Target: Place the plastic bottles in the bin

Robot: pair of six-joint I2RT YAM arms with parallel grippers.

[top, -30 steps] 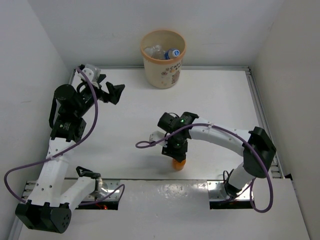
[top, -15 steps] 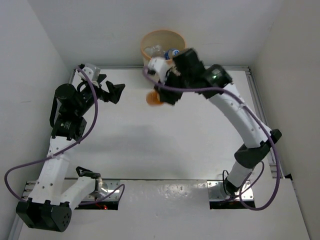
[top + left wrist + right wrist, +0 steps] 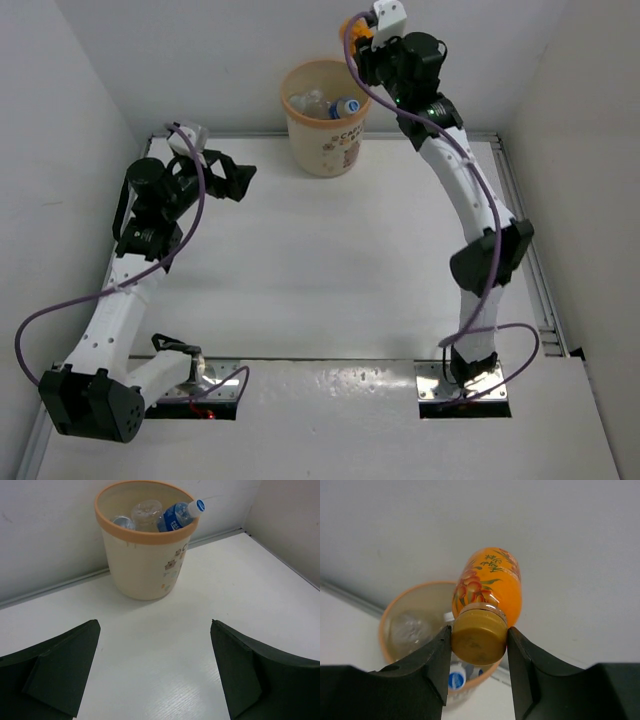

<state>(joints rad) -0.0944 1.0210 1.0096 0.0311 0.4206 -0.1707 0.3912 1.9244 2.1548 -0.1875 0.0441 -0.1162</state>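
The right gripper (image 3: 479, 647), clamped on the orange bottle (image 3: 489, 585), has swung from the near side to high by the far bin (image 3: 142, 572). A drop looks next. The left gripper (image 3: 155, 672) idles, fingers apart.

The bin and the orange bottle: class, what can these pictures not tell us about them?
Bottle count in the bin: its wall and the blue-labelled bottle on top hide what lies lower, in every view.
The orange bottle, right wrist view: base hidden behind its own body.
Same bottle, top view: the right gripper covers most of it.
Bin's print, all views: too small to read in full.
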